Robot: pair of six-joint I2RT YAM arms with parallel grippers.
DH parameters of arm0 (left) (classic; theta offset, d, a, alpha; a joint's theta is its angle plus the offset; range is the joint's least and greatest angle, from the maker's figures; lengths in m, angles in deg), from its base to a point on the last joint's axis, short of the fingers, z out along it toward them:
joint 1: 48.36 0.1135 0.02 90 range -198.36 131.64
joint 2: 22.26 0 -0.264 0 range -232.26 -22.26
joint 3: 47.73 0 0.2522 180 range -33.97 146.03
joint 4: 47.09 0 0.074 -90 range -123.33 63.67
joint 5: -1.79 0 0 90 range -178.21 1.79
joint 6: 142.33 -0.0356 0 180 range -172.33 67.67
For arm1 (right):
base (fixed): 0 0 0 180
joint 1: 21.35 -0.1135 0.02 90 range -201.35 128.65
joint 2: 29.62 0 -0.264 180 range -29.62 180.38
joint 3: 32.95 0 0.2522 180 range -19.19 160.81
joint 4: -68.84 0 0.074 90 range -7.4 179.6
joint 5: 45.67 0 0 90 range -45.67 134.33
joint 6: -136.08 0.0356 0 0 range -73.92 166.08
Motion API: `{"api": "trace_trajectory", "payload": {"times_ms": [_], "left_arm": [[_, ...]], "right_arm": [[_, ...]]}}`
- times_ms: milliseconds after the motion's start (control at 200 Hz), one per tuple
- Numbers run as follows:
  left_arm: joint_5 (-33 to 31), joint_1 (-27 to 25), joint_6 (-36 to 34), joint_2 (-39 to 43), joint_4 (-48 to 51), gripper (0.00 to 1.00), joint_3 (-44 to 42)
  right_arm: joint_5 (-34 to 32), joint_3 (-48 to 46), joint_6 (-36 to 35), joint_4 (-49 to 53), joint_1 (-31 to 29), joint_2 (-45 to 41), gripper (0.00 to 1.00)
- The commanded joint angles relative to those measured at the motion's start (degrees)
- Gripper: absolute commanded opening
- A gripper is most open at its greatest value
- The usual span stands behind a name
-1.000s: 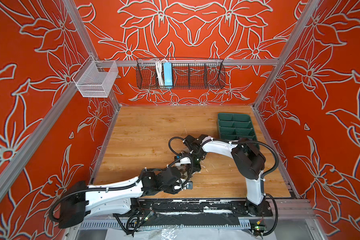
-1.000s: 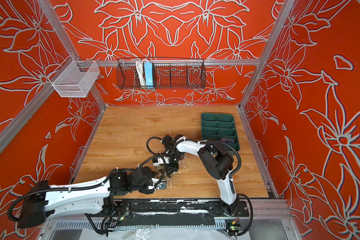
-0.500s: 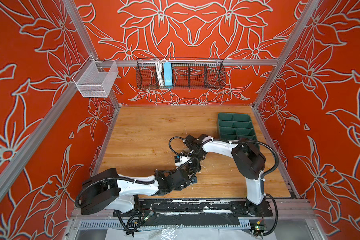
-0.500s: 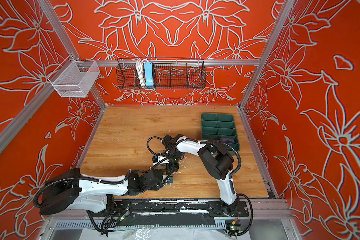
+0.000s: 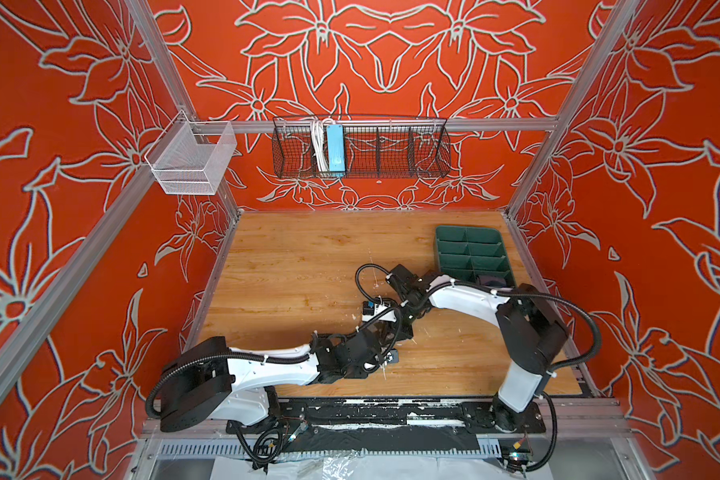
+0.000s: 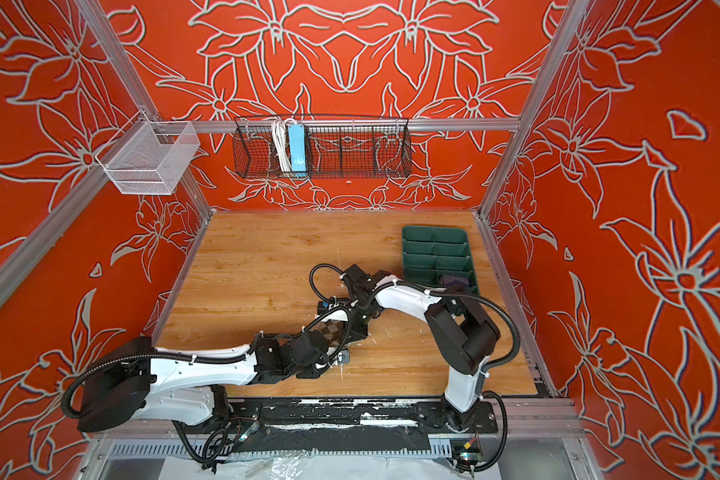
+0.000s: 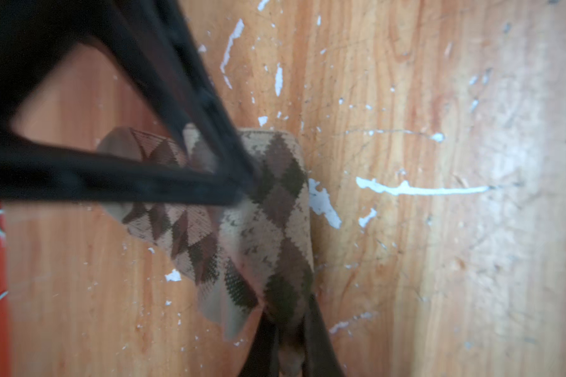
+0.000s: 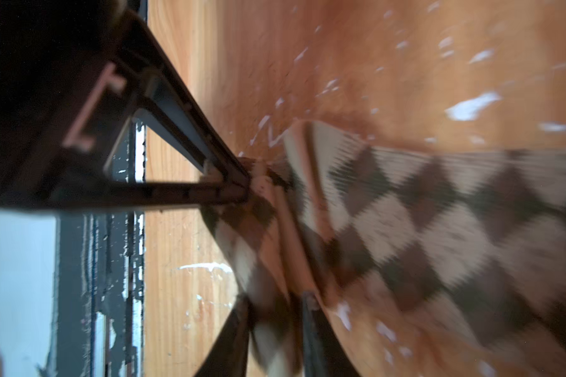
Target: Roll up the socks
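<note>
The argyle sock [image 7: 275, 209], beige with brown diamonds, lies bunched on the wooden table [image 5: 308, 266], about midway between left and right, in the near half. The left gripper [image 7: 288, 308] is clamped on a fold of it, with fabric squeezed between the black fingers. The right gripper [image 8: 275, 298] has fabric running between its jaws, which stand slightly apart. That wrist view is smeared, so I cannot tell whether they pinch. In both top views the two wrists meet over the sock and cover nearly all of it. Only a checkered patch shows in a top view [image 6: 329, 331]; the folds show in the wrist views alone. By the right wall stands a green divided tray [image 5: 452, 249]. The purple sock [image 5: 490, 281] sits in its near right compartment, partly hidden by the right arm and too small to make out.
</note>
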Motion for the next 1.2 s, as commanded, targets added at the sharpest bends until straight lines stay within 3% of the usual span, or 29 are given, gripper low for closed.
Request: {"api": "trace_trajectory", "payload": {"times_ms": [0, 275, 375, 445, 565, 666, 741, 881, 1036, 1196], "left_arm": [[6.0, 2.0, -1.3, -0.3, 6.6, 0.02, 1.4], [16.7, 7.6, -2.9, -4.8, 14.0, 0.02, 8.0], [22.5, 11.2, -2.1, -7.6, 18.3, 0.02, 11.9], [26.8, 13.3, -2.2, -10.3, 22.3, 0.02, 14.9], [31.9, 16.8, -2.0, -16.7, 29.7, 0.03, 20.8], [35.5, 19.8, -1.6, -22.3, 34.7, 0.03, 25.4], [37.6, 21.9, -0.7, -24.9, 36.2, 0.03, 27.6], [39.8, 24.0, 0.4, -26.2, 35.8, 0.03, 28.9], [40.6, 24.9, 0.4, -27.8, 36.9, 0.04, 30.3], [40.9, 25.0, 0.2, -29.3, 37.8, 0.04, 31.7]], "right_arm": [[-4.1, -3.4, 5.3, -7.8, 3.0, -5.2, 0.30], [-21.2, -15.1, 19.8, -28.8, 12.3, -24.0, 0.30], [-21.2, -20.9, 19.2, -37.6, 12.2, -32.2, 0.34], [-16.8, -23.8, 14.3, -39.4, 12.2, -36.6, 0.35], [-6.8, -25.4, 4.0, -34.1, 11.9, -41.4, 0.36], [-4.0, -25.6, -3.5, -29.1, 9.4, -43.9, 0.36], [-5.7, -26.5, -11.3, -26.4, 5.0, -45.6, 0.36], [-15.6, -28.1, -23.4, -22.6, -5.3, -44.6, 0.40], [-22.0, -32.0, -25.9, -27.2, -13.5, -41.3, 0.44], [-23.3, -34.2, -22.5, -36.1, -17.4, -35.0, 0.53]]}}
